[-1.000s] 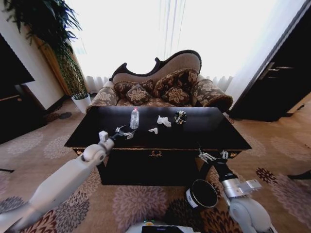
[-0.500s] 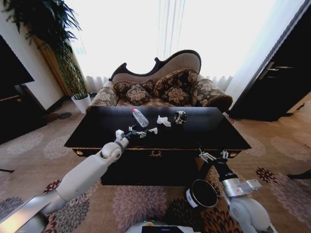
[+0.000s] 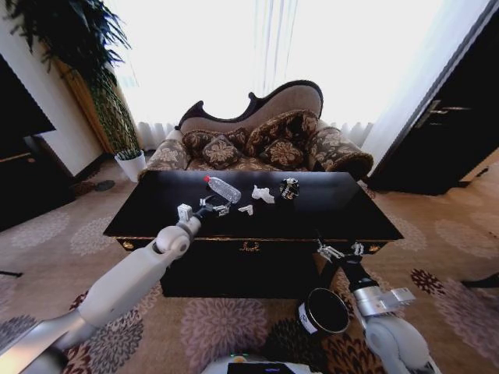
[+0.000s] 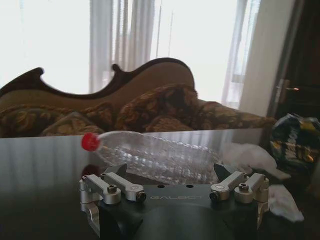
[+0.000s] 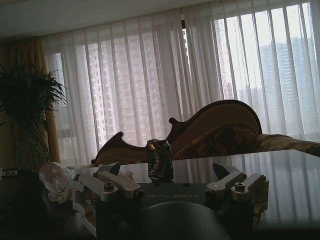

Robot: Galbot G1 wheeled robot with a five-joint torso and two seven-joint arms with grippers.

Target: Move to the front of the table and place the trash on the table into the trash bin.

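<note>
The black table [image 3: 343, 209] stands right before me, with a sofa behind it. On it lie two white paper wads [image 3: 263, 194] [image 3: 246, 209] and a dark shiny lump [image 3: 289, 188]. A clear bottle [image 3: 224, 189] with a red cap lies on its side. My left gripper [image 3: 212, 207] is open just in front of the bottle [image 4: 155, 160], its fingers wide apart and nothing gripped. The wads [image 4: 247, 155] [image 4: 282, 202] and the lump [image 4: 295, 137] lie off to one side of it. My right gripper [image 3: 341, 250] hangs open at the table's front edge, above the dark trash bin [image 3: 323, 312] on the carpet.
A patterned sofa [image 3: 257, 144] stands behind the table. A potted plant [image 3: 129, 160] and a black cabinet [image 3: 23, 171] are at the left, and dark doors [image 3: 452, 132] at the right. Flowered carpet lies open on both sides of the table.
The bottle stood upright a second ago; it tipped over and now lies on its side. My left gripper reached right toward it, then edged forward slightly. The right arm stayed still.
</note>
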